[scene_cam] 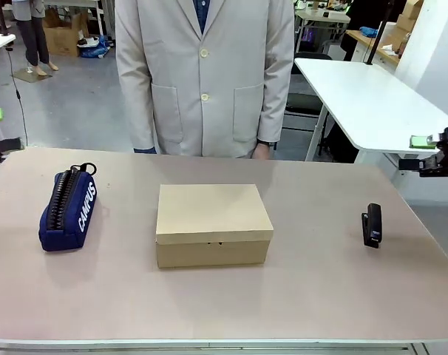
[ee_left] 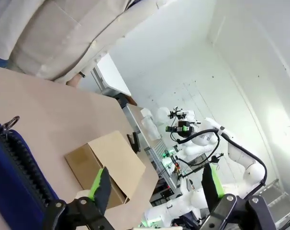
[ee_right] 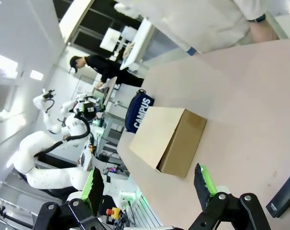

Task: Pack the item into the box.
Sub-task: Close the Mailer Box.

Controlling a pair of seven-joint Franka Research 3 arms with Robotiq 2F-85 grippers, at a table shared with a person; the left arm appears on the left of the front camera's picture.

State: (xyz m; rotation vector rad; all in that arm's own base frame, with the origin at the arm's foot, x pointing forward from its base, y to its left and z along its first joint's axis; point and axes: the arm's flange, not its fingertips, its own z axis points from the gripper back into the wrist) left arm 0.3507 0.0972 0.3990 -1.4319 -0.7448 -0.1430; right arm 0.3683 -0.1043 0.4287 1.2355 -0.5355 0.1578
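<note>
The box (scene_cam: 213, 223) sat shut at mid-counter (scene_cam: 313, 288), between a navy case (scene_cam: 67, 210) and a black stapler (scene_cam: 372, 224). Left tool (ee_left: 154, 184) and right tool (ee_right: 147, 184) hung at the counter's sides, fingers apart, gripping nothing.

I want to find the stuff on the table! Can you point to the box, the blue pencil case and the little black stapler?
box (scene_cam: 209, 205): front view, middle of its closed lid.
pencil case (scene_cam: 82, 209): front view, side with white print.
stapler (scene_cam: 372, 224): front view, its top.
</note>
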